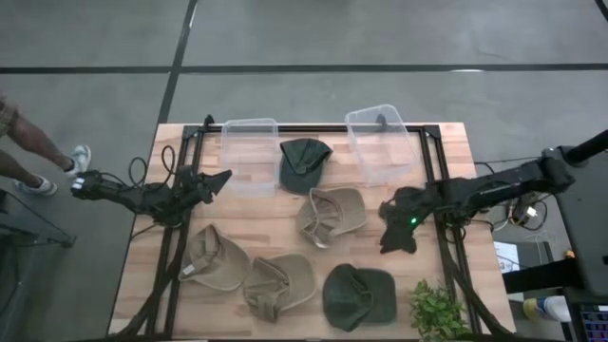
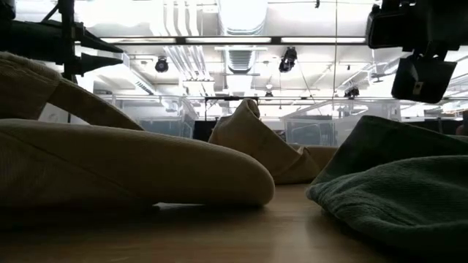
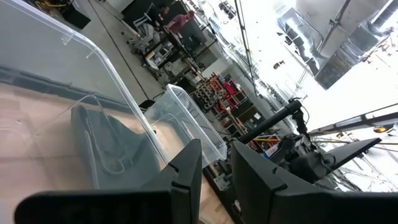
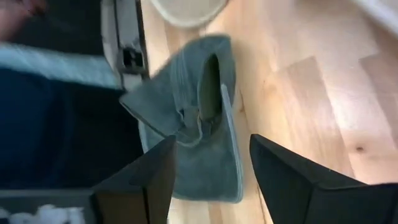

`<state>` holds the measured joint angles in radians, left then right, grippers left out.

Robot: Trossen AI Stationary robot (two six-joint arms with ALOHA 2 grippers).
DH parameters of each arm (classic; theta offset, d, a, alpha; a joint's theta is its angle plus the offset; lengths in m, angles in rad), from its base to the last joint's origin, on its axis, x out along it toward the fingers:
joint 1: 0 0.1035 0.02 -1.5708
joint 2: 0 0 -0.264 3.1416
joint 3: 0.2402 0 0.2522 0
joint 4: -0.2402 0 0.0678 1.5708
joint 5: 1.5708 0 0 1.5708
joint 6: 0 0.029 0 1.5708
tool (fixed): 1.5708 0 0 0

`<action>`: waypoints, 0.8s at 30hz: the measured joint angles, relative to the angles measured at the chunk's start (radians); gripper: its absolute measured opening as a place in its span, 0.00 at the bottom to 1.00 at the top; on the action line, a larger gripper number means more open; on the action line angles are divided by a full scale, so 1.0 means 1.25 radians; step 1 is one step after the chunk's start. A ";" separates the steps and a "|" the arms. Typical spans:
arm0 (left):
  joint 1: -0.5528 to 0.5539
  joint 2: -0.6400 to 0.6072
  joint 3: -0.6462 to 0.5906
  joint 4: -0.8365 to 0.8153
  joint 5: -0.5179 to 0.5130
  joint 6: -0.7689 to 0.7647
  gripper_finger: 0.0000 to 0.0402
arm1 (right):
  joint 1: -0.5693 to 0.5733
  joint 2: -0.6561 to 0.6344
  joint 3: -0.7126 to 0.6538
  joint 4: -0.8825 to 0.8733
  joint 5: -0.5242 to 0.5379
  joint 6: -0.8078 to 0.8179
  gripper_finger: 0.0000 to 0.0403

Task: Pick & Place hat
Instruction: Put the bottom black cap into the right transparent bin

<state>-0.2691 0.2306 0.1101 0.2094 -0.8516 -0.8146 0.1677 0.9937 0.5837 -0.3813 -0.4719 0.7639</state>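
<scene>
Five hats lie on the table (image 1: 456,285) from above; the right gripper (image 1: 394,228) hovers at about four o'clock over a dark hat (image 1: 399,237), the left gripper (image 1: 214,182) waits at nine by a clear bin (image 1: 249,157). Right wrist view: fingers (image 4: 149,177) spread, empty, the dark hat (image 4: 199,130) below. It lies near the table's edge; a shallow pinch might drag it off.

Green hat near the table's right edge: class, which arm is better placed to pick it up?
Probably the right. The right gripper hangs above the green hat, jaws open. The left gripper sits across the table beside a clear bin.
</scene>
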 joint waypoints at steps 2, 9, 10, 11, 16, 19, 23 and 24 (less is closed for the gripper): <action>0.000 0.000 0.000 0.000 -0.002 -0.001 0.20 | 0.017 0.063 0.024 0.004 0.000 -0.027 0.47; 0.000 0.000 0.000 0.000 -0.003 -0.007 0.20 | 0.056 0.238 0.084 0.000 0.000 -0.084 0.45; 0.000 0.000 0.000 0.000 -0.003 -0.007 0.20 | 0.063 0.260 0.091 -0.001 0.000 -0.092 0.44; 0.000 0.000 0.000 0.000 -0.004 -0.007 0.20 | 0.069 0.281 0.099 -0.003 0.000 -0.100 0.44; 0.001 0.000 0.000 0.002 -0.012 -0.007 0.20 | 0.101 0.370 0.122 -0.002 -0.001 -0.118 0.42; 0.001 -0.001 0.000 0.008 -0.012 -0.007 0.20 | 0.116 0.409 0.129 -0.005 -0.001 -0.117 0.41; 0.000 -0.001 0.000 0.009 -0.012 -0.007 0.20 | 0.126 0.442 0.131 -0.004 -0.004 -0.112 0.38; 0.000 -0.001 0.000 0.009 -0.013 -0.007 0.20 | 0.126 0.447 0.131 -0.005 -0.004 -0.112 0.36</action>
<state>-0.2687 0.2291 0.1101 0.2207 -0.8673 -0.8234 0.3252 1.5519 0.7471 -0.3874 -0.4767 0.6243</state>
